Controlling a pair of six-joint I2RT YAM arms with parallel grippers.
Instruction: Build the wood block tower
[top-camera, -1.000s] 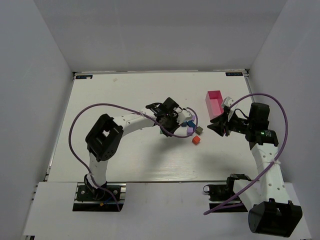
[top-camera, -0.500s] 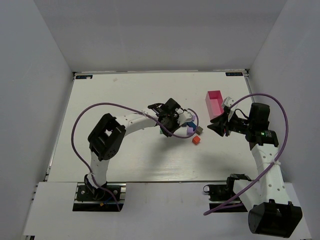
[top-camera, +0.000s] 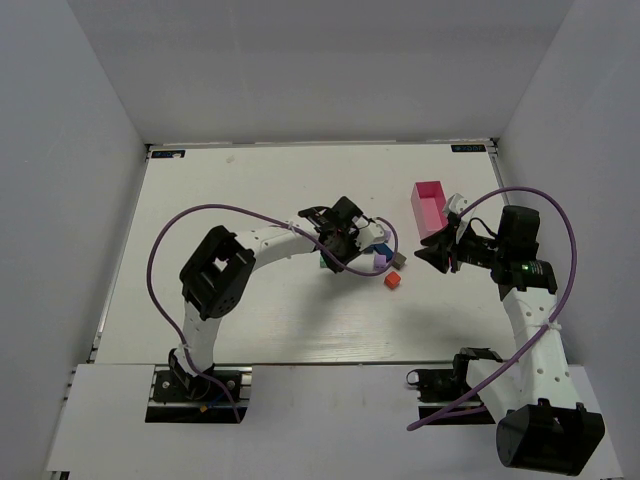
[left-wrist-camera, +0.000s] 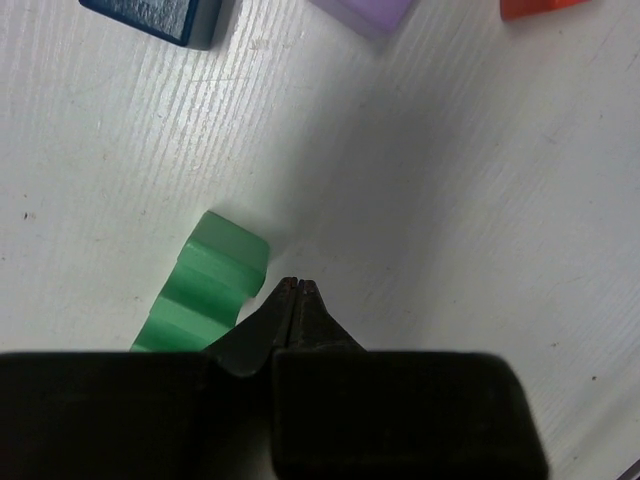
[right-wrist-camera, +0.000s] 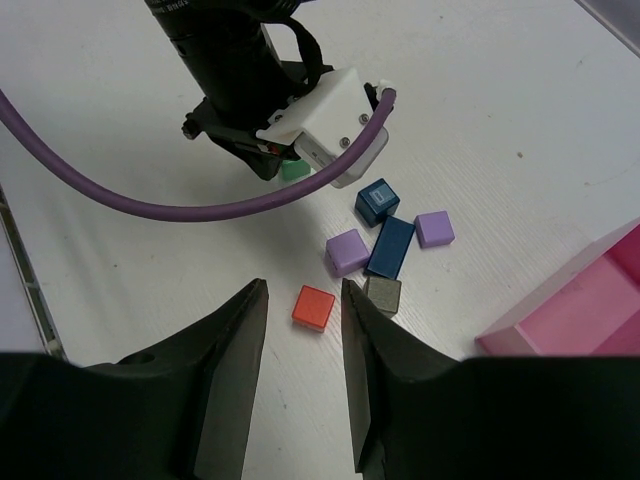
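The blocks lie loose on the white table, each apart or side by side, none stacked. A red cube (right-wrist-camera: 314, 307) lies on the table below the gap of my open, empty right gripper (right-wrist-camera: 303, 290), which hovers above it. Beyond it are a grey-brown cube (right-wrist-camera: 382, 294), two purple cubes (right-wrist-camera: 347, 251) (right-wrist-camera: 434, 228), a long blue block (right-wrist-camera: 391, 246) and a blue cube (right-wrist-camera: 377, 200). My left gripper (left-wrist-camera: 297, 285) is shut and empty, its tips beside a ridged green block (left-wrist-camera: 205, 290). From above, the left gripper (top-camera: 332, 258) is left of the cluster and the right gripper (top-camera: 420, 255) is right of it.
A pink rectangular box (top-camera: 430, 205) stands behind the right gripper, and also shows at the right edge of the right wrist view (right-wrist-camera: 590, 300). The left arm's purple cable (right-wrist-camera: 150, 205) loops over the table near the blocks. Grey walls enclose the table on three sides.
My left gripper has edged slightly to the right, towards the blocks. The right arm has not moved.
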